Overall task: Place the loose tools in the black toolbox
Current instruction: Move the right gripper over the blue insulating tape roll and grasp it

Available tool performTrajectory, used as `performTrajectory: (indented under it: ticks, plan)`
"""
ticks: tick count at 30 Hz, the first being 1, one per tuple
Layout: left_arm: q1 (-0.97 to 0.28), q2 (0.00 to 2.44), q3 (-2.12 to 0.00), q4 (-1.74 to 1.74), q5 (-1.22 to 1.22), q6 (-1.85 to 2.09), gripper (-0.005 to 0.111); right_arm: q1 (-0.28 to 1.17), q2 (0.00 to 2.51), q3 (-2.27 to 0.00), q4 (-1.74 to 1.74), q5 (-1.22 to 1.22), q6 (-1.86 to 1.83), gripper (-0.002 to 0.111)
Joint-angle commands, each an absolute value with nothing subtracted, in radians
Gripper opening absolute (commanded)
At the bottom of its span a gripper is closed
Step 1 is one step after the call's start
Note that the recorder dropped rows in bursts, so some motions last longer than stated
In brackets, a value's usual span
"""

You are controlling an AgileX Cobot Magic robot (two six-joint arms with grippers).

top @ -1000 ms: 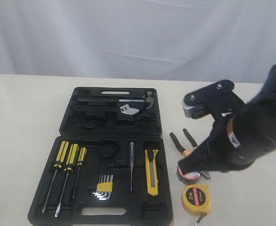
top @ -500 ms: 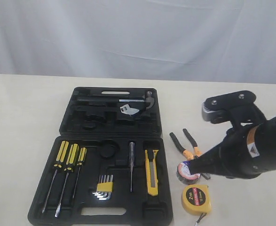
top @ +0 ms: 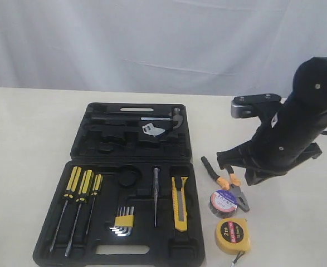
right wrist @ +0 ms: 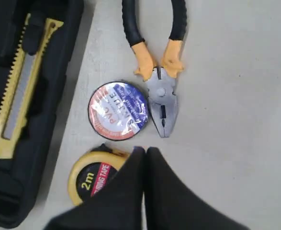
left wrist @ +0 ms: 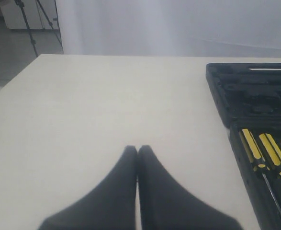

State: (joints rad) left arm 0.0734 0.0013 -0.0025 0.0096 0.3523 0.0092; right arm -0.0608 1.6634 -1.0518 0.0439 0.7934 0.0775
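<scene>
The black toolbox (top: 82, 146) lies open on the table, and the yellow-black utility knife (top: 180, 203) rests in its near half. Right of the case lie the black-orange pliers (top: 211, 168), the blue-white labelled tape roll (top: 223, 201) and the yellow 2m tape measure (top: 232, 235). My right gripper (top: 222, 157) hangs shut and empty above these three. In the right wrist view, the gripper (right wrist: 145, 150) partly covers the tape measure (right wrist: 85, 178), beside the tape roll (right wrist: 117, 111), pliers (right wrist: 162, 76) and knife (right wrist: 15, 108). My left gripper (left wrist: 138, 148) is shut and empty over bare table beside the toolbox (left wrist: 220, 98).
Three yellow-black screwdrivers (top: 77, 192), a hex key set (top: 123, 219) and a thin tester (top: 156, 192) fill the near half of the case. A hammer and wrench (top: 152, 125) sit in the far half. A white curtain backs the table.
My right arm has lowered but still hangs above the tape roll. The roll, pliers and tape measure lie where they were.
</scene>
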Motion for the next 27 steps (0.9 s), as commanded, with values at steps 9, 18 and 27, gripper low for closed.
performTrajectory:
  ticks: [9,18,27]
  plan:
    - [0.069,0.0,0.0,0.0,0.342,0.007,0.0,0.01,1.784,-1.07,0.035,0.72,-0.044,0.052]
    - [0.069,0.0,0.0,0.0,0.342,0.007,0.0,0.077,1.829,-1.074,-0.035,0.644,0.0,0.065]
    - [0.069,0.0,0.0,0.0,0.342,0.007,0.0,0.073,1.833,-1.074,-0.068,0.633,0.033,0.065]
